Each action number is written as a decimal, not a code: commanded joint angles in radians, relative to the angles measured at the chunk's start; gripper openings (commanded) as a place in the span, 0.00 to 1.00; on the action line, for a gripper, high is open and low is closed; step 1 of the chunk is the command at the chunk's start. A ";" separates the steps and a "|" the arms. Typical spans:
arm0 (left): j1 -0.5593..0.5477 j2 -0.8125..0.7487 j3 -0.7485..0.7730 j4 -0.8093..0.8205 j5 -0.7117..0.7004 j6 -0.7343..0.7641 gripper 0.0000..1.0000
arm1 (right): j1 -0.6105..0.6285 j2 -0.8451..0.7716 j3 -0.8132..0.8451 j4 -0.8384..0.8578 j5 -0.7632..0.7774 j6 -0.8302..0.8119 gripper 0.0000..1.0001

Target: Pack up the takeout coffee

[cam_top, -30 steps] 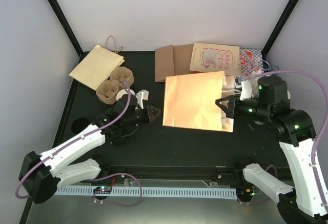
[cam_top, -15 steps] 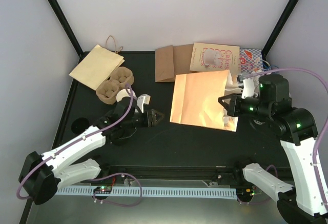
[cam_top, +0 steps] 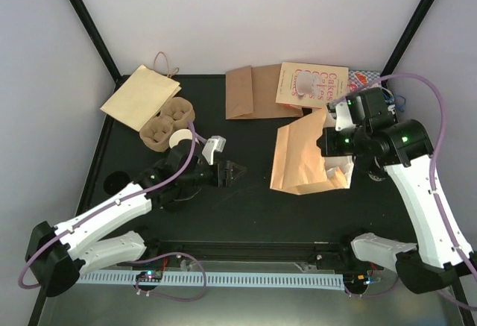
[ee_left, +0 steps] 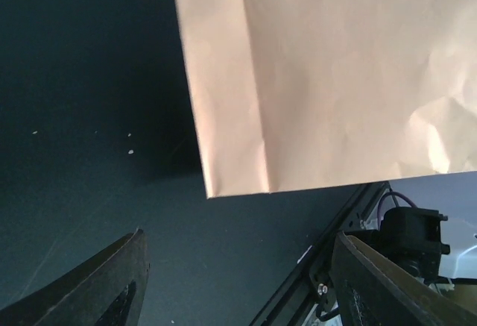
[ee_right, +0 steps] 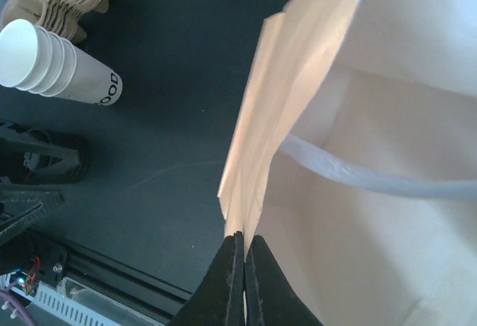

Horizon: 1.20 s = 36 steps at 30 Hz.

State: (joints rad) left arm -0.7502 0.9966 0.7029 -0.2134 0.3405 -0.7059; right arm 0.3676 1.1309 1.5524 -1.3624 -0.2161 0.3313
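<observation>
Two fingers of the right gripper pinch the rim of the tan paper bag, the left gripper stands wide apart just before the bag, and the black takeout coffee lid seems to lie at the left edge of the table.

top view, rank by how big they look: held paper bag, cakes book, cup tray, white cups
1. paper bag, though its raised top sits nearer the camera
2. cakes book
3. cup tray
4. white cups, only partly visible
</observation>
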 commanded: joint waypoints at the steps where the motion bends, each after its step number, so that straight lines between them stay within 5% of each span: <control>1: -0.006 0.012 0.071 -0.073 -0.026 0.029 0.69 | 0.075 0.053 0.101 -0.079 0.110 0.008 0.01; 13: -0.007 -0.047 0.108 -0.165 -0.084 0.043 0.71 | 0.374 0.266 0.180 -0.096 0.283 0.105 0.02; 17: -0.006 -0.057 0.105 -0.178 -0.084 0.042 0.71 | 0.431 0.331 0.227 -0.080 0.287 0.109 0.18; 22: -0.007 -0.079 0.108 -0.196 -0.095 0.044 0.73 | 0.463 0.353 0.265 -0.039 0.191 0.084 0.37; 30: -0.007 -0.104 0.124 -0.215 -0.104 0.049 0.75 | 0.464 0.310 0.311 0.058 -0.018 0.068 0.38; 36: -0.010 -0.095 0.145 -0.216 -0.077 0.040 0.76 | 0.465 0.245 0.376 0.106 0.006 0.062 0.40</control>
State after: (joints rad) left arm -0.7532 0.9077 0.7868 -0.4202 0.2516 -0.6727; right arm 0.8253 1.4490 1.8755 -1.3197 -0.2020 0.4046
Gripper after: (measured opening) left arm 0.755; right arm 0.391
